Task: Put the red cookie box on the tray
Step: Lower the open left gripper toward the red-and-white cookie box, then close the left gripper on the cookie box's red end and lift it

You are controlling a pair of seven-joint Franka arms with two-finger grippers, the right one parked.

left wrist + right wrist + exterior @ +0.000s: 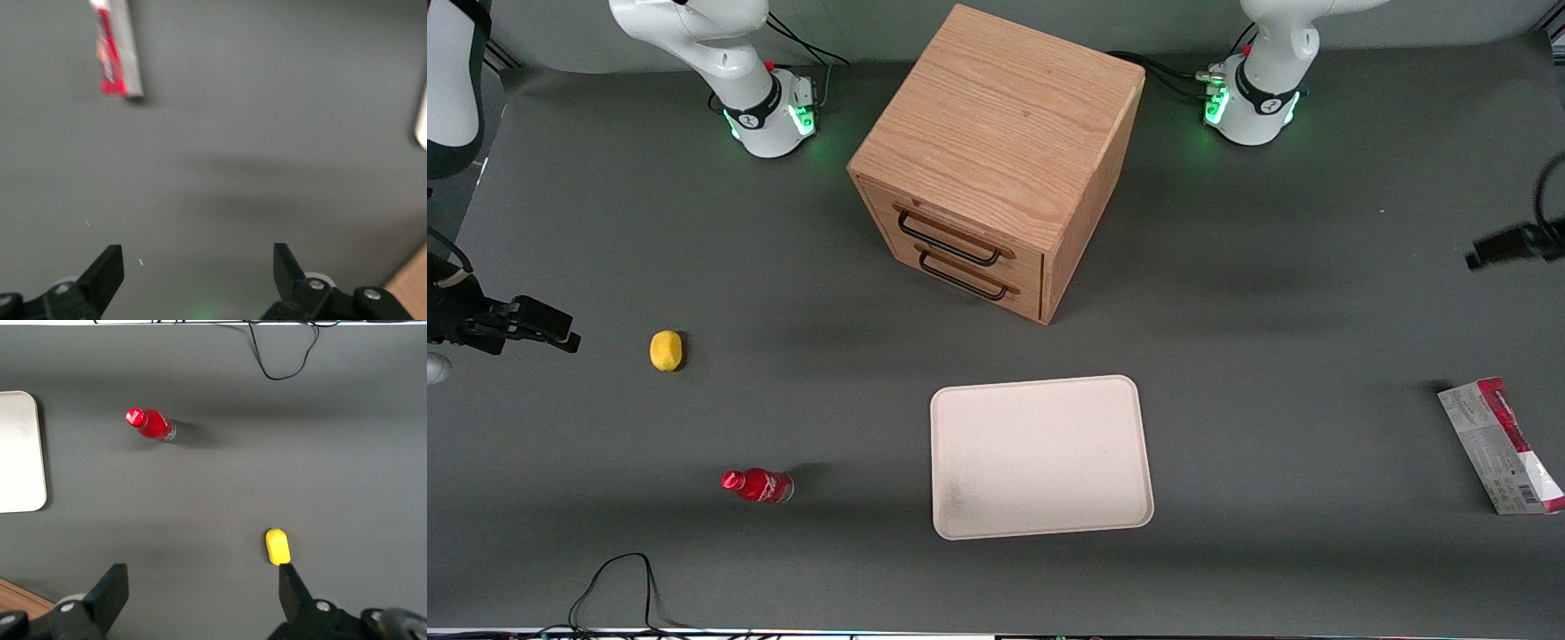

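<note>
The red cookie box [1498, 444] lies flat on the dark table at the working arm's end, printed face with barcode up. It also shows in the left wrist view [117, 50]. The cream-white tray [1040, 384] lies bare near the table's middle, in front of the cabinet; its edge shows in the left wrist view [421, 123]. My left gripper [1494, 249] hovers above the table, farther from the front camera than the box and apart from it. In the left wrist view the gripper [197, 257] is open and holds nothing, with bare table between its fingers.
A wooden drawer cabinet [996, 169] stands farther from the camera than the tray. A yellow lemon [665, 350] and a small red bottle [758, 485] lie toward the parked arm's end. A black cable [618, 587] loops near the front edge.
</note>
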